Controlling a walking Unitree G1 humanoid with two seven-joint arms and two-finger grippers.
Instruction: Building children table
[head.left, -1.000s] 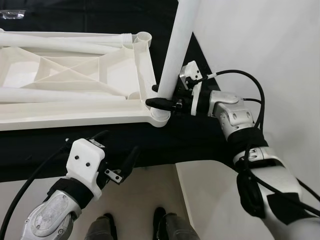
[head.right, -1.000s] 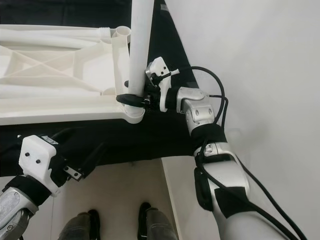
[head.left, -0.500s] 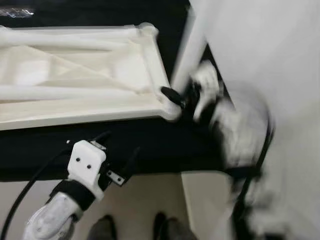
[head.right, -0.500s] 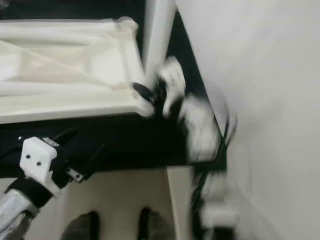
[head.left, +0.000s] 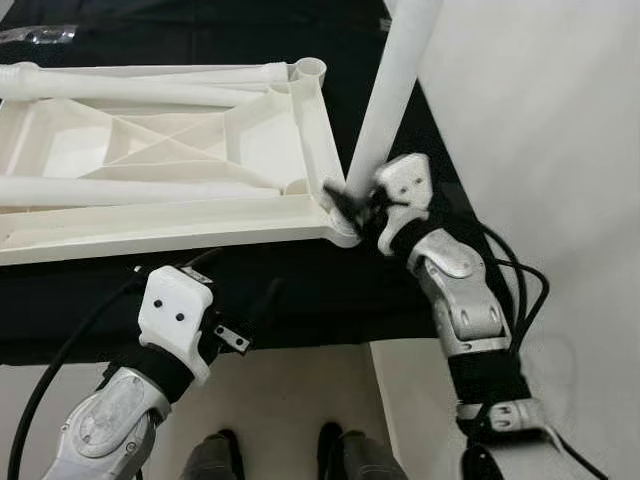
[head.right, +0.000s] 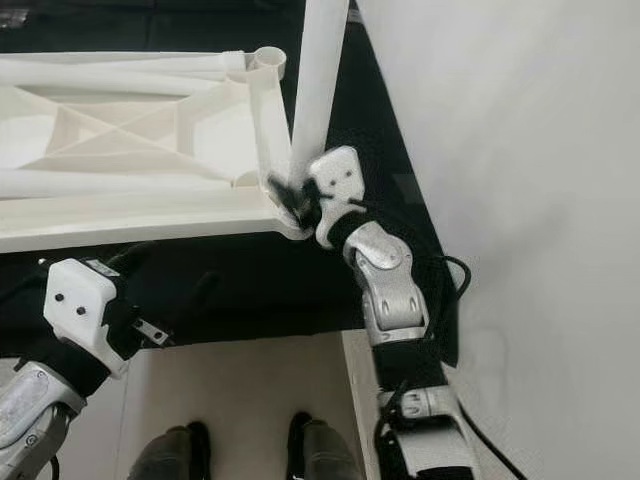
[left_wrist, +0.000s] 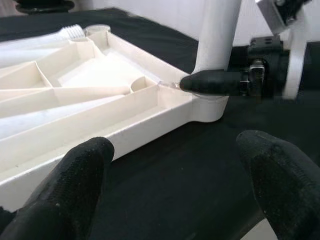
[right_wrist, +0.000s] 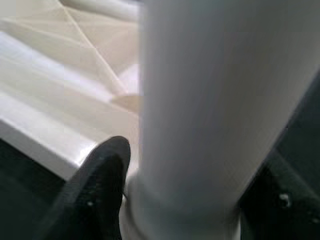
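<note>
Left eye view: black cloth (head.left: 300, 290) covers the work surface across the upper and middle frame, pale floor (head.left: 290, 400) below it. Upturned white plastic table top (head.left: 170, 175), ribbed underside showing, lies flat on the cloth in the upper left, with three loose white table legs (head.left: 150, 88) resting lengthwise across its ribs. A fourth white leg (head.left: 392, 90) stands tilted in the corner socket (head.left: 340, 232) at the table top's near right corner, rising to the top centre of the frame. Right arm (head.left: 465, 300) reaches up from the lower right; right gripper (head.left: 350, 200) sits at the base of that standing leg, its black fingers closed around the leg just above the socket. Right wrist view confirms one finger (right_wrist: 102, 185) pressed against the leg. Left gripper (head.left: 240, 300) hovers at lower left centre over the cloth's near edge, holding nothing; left wrist view shows its two fingers (left_wrist: 75, 185) spread wide apart, pointing toward the socket corner. A person's feet (head.left: 275, 455) at the bottom centre, on the floor.
</note>
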